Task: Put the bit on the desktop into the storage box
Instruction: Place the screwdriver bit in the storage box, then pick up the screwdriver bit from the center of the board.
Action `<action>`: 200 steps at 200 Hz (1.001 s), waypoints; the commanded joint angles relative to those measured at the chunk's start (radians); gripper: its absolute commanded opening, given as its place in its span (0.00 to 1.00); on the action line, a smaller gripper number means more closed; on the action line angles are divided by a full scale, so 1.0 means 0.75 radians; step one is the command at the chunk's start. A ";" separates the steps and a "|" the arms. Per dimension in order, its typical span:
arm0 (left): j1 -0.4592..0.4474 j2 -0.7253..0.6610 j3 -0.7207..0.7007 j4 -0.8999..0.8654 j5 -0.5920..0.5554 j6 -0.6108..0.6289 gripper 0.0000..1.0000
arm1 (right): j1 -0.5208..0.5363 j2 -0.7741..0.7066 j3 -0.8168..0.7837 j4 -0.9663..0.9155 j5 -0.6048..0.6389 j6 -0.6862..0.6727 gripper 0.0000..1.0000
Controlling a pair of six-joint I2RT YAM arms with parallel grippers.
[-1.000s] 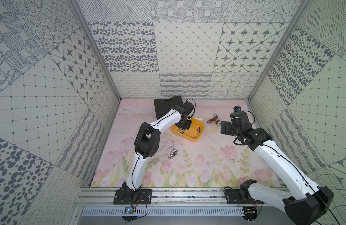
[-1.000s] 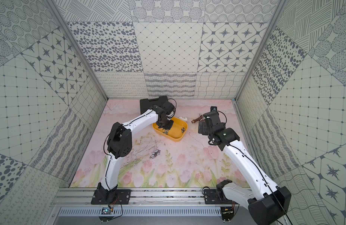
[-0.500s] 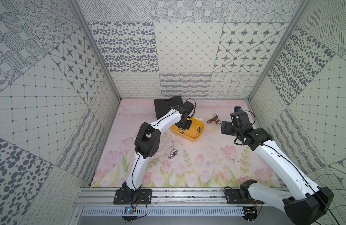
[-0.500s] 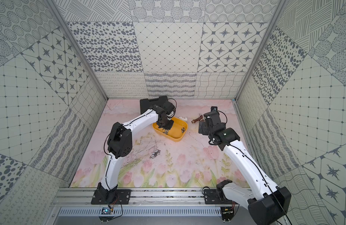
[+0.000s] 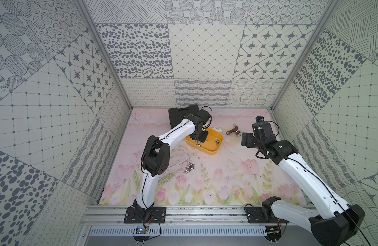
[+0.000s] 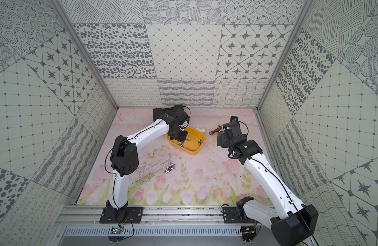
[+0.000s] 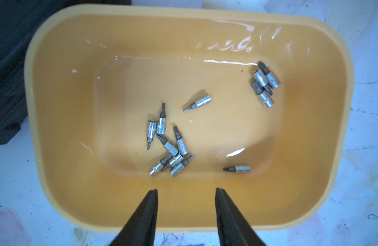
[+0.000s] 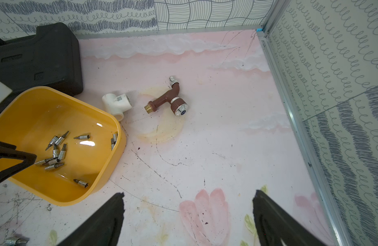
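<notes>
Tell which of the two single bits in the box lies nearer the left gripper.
The dark-tipped bit at the floor's edge, by the left gripper; the other bit lies mid-floor.

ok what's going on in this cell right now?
The left pincer hovers over the yellow storage box, jaws apart and empty. About a dozen bits lie inside it. A small cluster of loose bits lies on the desktop nearer the left arm's base, not yet moved. The right pincer is wide open and empty, off to the side near a brown tap.
</notes>
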 commanded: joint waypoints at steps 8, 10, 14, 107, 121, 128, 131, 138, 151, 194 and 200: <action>-0.007 -0.196 -0.191 -0.008 -0.015 -0.012 0.50 | -0.008 -0.028 -0.013 0.040 -0.004 0.002 0.97; -0.008 -0.205 -0.206 -0.008 -0.016 -0.013 0.50 | -0.008 -0.027 -0.013 0.039 -0.004 0.001 0.97; -0.008 -0.231 -0.233 -0.004 -0.023 -0.017 0.50 | -0.008 -0.027 -0.013 0.039 -0.006 0.001 0.97; -0.034 -0.623 -0.732 -0.021 -0.057 -0.140 0.49 | -0.010 -0.002 -0.006 0.040 -0.024 0.008 0.96; -0.042 -0.651 -0.772 -0.032 -0.055 -0.155 0.48 | -0.009 0.002 -0.007 0.039 -0.027 0.009 0.97; -0.048 -0.662 -0.792 -0.035 -0.051 -0.162 0.48 | -0.010 0.002 -0.007 0.040 -0.029 0.011 0.97; -0.050 -0.666 -0.801 -0.036 -0.049 -0.165 0.48 | -0.011 0.002 -0.007 0.041 -0.029 0.012 0.97; -0.057 -0.678 -0.823 -0.038 -0.047 -0.171 0.48 | -0.010 0.004 -0.006 0.040 -0.029 0.012 0.97; -0.072 -0.694 -0.855 -0.042 -0.042 -0.184 0.48 | -0.011 0.004 -0.007 0.039 -0.029 0.013 0.97; -0.152 -0.691 -0.914 -0.053 -0.048 -0.225 0.46 | -0.011 0.016 0.003 0.041 -0.041 0.019 0.97; -0.161 -0.683 -0.918 -0.056 -0.046 -0.230 0.46 | -0.010 0.018 0.003 0.040 -0.041 0.019 0.97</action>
